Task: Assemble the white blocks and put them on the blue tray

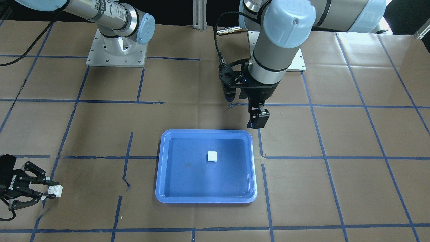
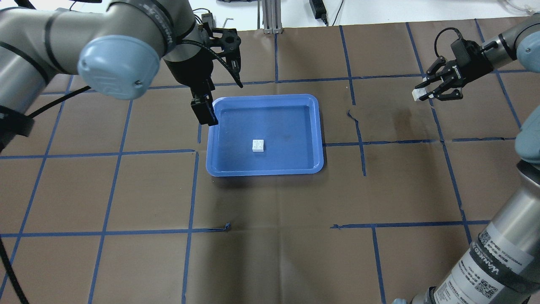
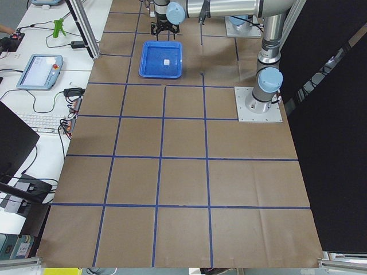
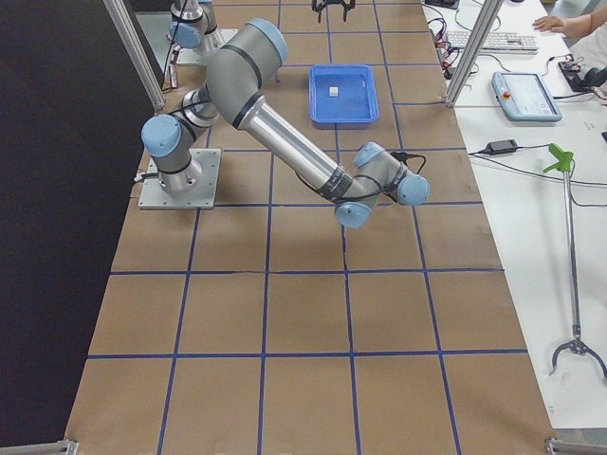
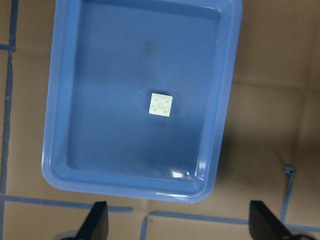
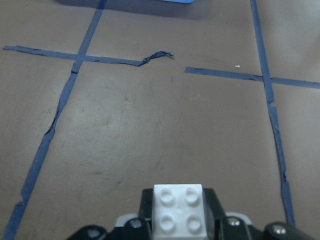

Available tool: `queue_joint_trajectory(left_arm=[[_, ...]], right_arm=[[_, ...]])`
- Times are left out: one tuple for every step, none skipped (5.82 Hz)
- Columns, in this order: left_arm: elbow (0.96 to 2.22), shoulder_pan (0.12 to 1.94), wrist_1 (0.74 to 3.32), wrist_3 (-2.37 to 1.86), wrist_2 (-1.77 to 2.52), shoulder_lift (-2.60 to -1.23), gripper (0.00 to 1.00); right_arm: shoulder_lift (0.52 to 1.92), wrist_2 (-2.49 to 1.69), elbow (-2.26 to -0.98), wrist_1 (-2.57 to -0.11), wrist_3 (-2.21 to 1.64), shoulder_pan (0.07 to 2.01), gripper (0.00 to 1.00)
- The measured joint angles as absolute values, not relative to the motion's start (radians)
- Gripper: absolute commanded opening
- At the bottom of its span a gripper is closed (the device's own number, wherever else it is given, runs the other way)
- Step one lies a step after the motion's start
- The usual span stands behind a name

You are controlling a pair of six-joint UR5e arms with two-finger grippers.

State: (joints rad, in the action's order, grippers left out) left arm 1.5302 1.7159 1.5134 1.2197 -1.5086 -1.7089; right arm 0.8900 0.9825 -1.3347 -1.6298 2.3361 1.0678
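From where I stand, one white block [image 2: 258,145] sits studs-up in the middle of the blue tray [image 2: 320,126], likely as the base, while the right gripper [image 2: 424,94], out toward the desk's far edge, pinches the other white block [image 2: 417,95] ready for stacking, and the left gripper [image 2: 205,113] hangs spread and empty over the tray's corner.

I count two white blocks [image 2: 258,145]: that one lies in the blue tray [image 2: 265,171], and the other block [image 6: 178,207] is pinched in my right gripper [image 2: 424,93] (four studs on top of each). There is one tray only. I have two grippers, the left gripper [image 2: 205,113] being the second. One table [image 2: 270,253] carries it all.
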Motion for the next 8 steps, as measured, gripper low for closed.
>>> queue_joint_trajectory(left_arm=[[1.531,1.685,1.592,1.152,-1.511,-1.647,0.99],[1.533,1.665,1.633,1.046,-1.518,-1.611,0.99],[1.531,1.65,1.644,0.881,-1.533,-1.588,0.99],[1.53,1.641,1.638,0.713,-1.556,-1.568,0.99],[1.532,1.639,1.633,0.531,-1.598,-1.55,0.99],[1.531,1.637,1.618,0.348,-1.635,-1.539,0.99],[1.529,1.636,1.598,0.2,-1.649,-1.535,0.99],[1.531,1.635,1.589,0.066,-1.651,-1.533,0.99]], right_arm=[[0.945,0.983,-1.354,-1.616,2.322,1.083,0.3],[0.999,0.966,-1.399,-1.604,2.303,1.109,0.3],[1.068,0.921,-1.479,-1.605,2.252,1.148,0.3],[1.13,0.87,-1.565,-1.62,2.191,1.195,0.3],[1.177,0.828,-1.653,-1.692,2.108,1.255,0.3],[1.203,0.806,-1.746,-1.845,1.985,1.328,0.3],[1.212,0.798,-1.831,-2.039,1.835,1.403,0.3],[1.209,0.797,-1.913,-2.263,1.659,1.483,0.3]])
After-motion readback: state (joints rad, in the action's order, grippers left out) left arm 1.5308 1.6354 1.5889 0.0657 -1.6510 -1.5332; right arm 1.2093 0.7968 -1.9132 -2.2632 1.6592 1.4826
